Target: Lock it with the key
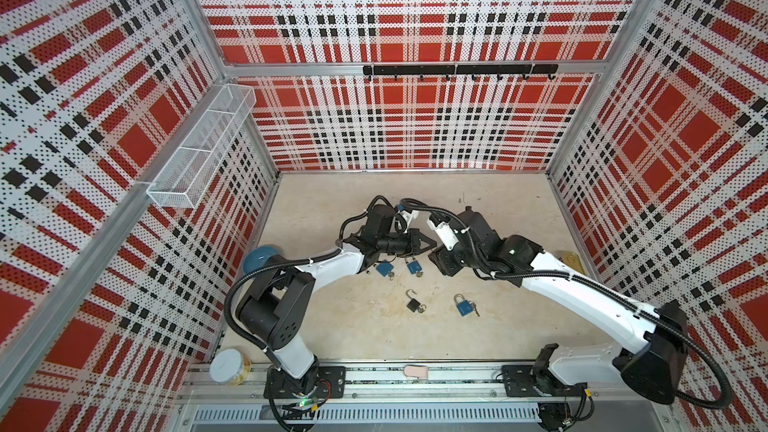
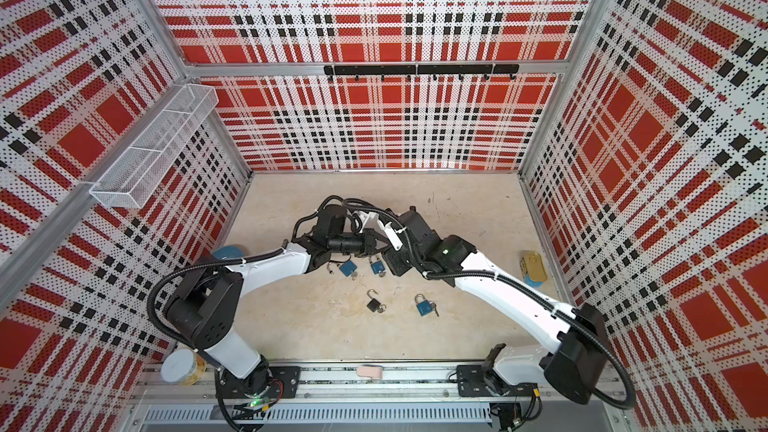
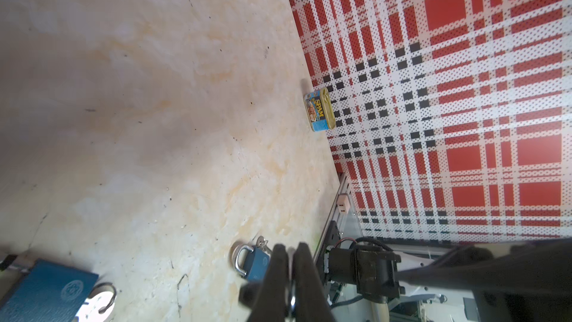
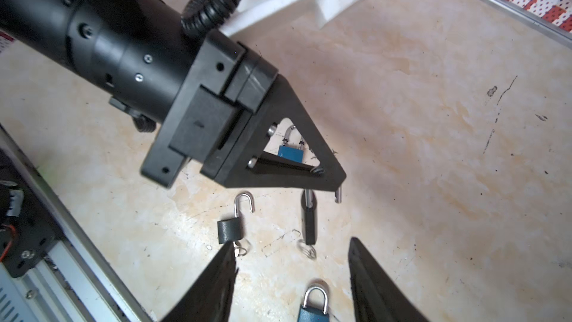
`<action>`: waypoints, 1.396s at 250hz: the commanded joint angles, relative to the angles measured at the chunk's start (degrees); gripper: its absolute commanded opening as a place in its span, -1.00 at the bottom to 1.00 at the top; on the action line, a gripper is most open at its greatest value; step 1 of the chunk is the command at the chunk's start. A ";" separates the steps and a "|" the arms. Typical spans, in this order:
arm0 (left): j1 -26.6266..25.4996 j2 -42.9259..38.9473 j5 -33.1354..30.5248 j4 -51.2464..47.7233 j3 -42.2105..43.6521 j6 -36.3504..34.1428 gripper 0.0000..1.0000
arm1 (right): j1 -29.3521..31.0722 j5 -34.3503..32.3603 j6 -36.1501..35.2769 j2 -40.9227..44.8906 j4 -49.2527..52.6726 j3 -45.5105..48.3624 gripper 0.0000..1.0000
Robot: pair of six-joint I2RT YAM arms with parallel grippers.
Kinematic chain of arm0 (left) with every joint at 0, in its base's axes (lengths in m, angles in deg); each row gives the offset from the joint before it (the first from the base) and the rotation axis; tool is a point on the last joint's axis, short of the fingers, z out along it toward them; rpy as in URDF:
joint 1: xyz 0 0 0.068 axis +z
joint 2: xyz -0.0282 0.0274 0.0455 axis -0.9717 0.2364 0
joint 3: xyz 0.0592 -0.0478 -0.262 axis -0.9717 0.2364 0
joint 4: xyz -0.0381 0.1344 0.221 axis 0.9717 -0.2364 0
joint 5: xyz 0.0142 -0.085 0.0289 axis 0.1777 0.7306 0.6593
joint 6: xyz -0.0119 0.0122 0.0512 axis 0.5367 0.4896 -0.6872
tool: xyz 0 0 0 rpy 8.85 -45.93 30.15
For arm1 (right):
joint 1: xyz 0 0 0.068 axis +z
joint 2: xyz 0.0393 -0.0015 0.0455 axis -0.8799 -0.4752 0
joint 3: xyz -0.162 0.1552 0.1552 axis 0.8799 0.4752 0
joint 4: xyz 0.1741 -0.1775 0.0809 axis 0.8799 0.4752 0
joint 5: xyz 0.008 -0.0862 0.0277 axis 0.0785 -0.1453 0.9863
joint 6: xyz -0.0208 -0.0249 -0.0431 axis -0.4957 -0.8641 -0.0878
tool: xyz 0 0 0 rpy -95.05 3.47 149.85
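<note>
Overhead, in both top views, four small padlocks [image 1: 462, 306] were seen lying loose on the pale, stained table [image 1: 353, 338] — a black padlock [image 1: 414, 305] with its hoop swung open among them. The left gripper [image 1: 424, 243] was held above them at mid-table, boxed in by plaid walls [image 1: 415, 126].

From the left wrist, its fingers [image 3: 278, 274] were shown pressed together on a sliver of bright metal.

From the right wrist, a fifth lock, the hanging padlock [image 4: 309, 221], was seen edge-on under that tip, apparently pinched by its hoop, its key ring [image 4: 306, 249] dangling below. The right gripper [image 4: 291, 243] stood spread and empty near it. The lock was judged small, dense, rigid and slick — best steadied by its flat body with the key's bow pinched, since it could swing or slip.
</note>
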 commanded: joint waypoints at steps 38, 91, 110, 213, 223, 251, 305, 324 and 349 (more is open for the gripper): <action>0.62 -9.95 -7.42 8.90 1.80 9.47 -1.00 | -6.00 10.59 3.86 10.17 -12.63 7.92 0.15; -0.45 -17.39 -14.91 9.24 3.92 15.50 -1.00 | -9.81 19.98 4.21 14.70 -22.42 13.45 0.05; -0.84 -19.35 -16.77 9.20 4.51 17.76 -1.00 | -10.73 22.24 4.23 15.46 -25.66 14.24 0.04; -3.18 -23.54 -21.73 9.31 7.07 24.99 -1.00 | -13.24 33.11 4.03 10.84 -37.59 12.79 -0.14; -3.41 -23.83 -22.10 9.32 7.21 25.12 -1.00 | -13.32 33.67 4.09 9.99 -37.89 12.46 -0.15; -3.46 -24.55 -22.40 9.28 7.28 25.67 -1.00 | -13.54 34.98 4.04 8.12 -38.68 11.90 -0.20; -3.52 -24.83 -22.79 9.67 7.32 26.85 -1.00 | -13.64 37.72 3.99 5.10 -39.32 10.53 -0.31; -3.53 -24.77 -22.94 9.79 7.42 27.11 -1.00 | -13.63 38.11 4.22 4.55 -39.64 10.47 -0.35; -3.60 -24.75 -23.19 10.24 7.46 27.65 -1.00 | -13.76 38.36 4.33 4.32 -39.87 10.41 -0.43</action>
